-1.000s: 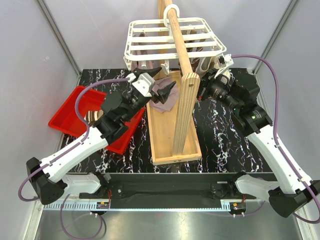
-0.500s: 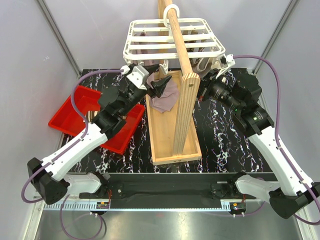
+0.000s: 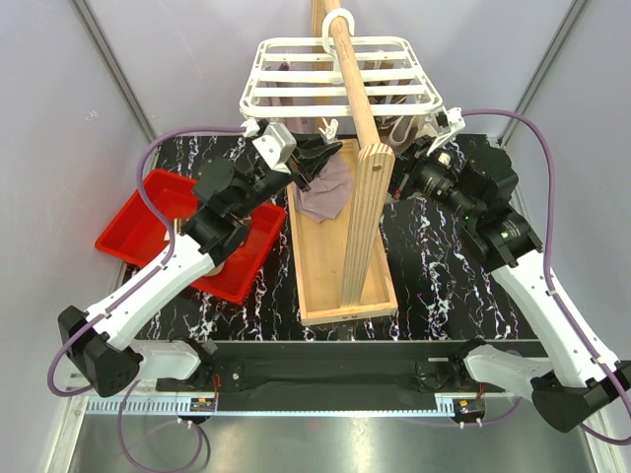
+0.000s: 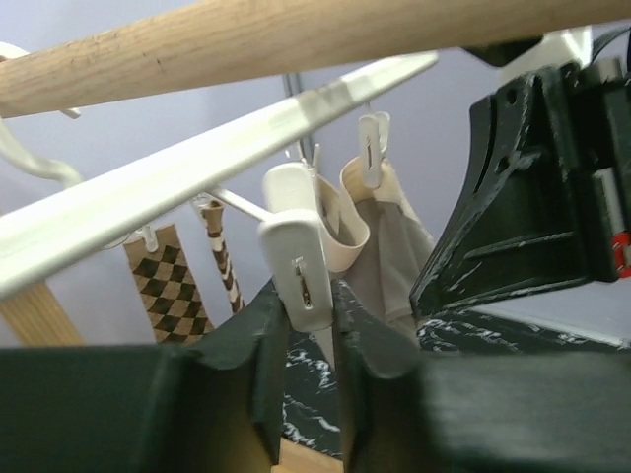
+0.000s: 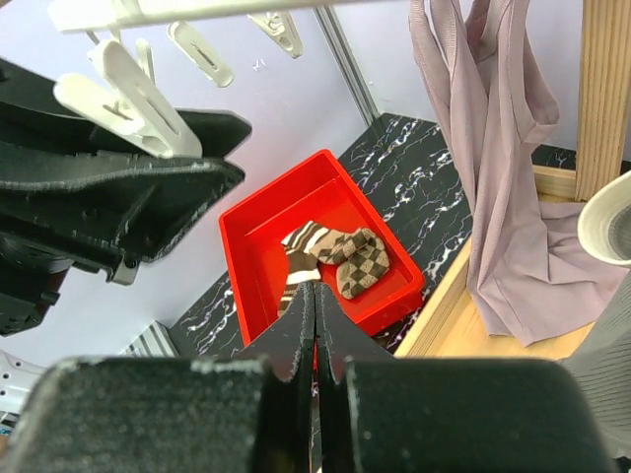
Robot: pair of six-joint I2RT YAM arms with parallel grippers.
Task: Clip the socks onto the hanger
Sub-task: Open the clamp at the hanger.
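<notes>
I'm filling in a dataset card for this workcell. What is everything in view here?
table: one, black marbled
wooden stand: one, centre
red bin: one, left side
hanger: one, white, hooked on the stand's pole
clip peg: one of several, white, dangling under the hanger
mauve sock: one, hanging beside the stand, lower end on its base
beige sock: one, clipped under the hanger
checkered sock: one, brown-and-cream, hanging under the hanger
patterned socks: count unclear, brown-and-cream, in the bin
left tool: black, shut on the clip peg
right tool: black, shut, nothing seen in it
</notes>
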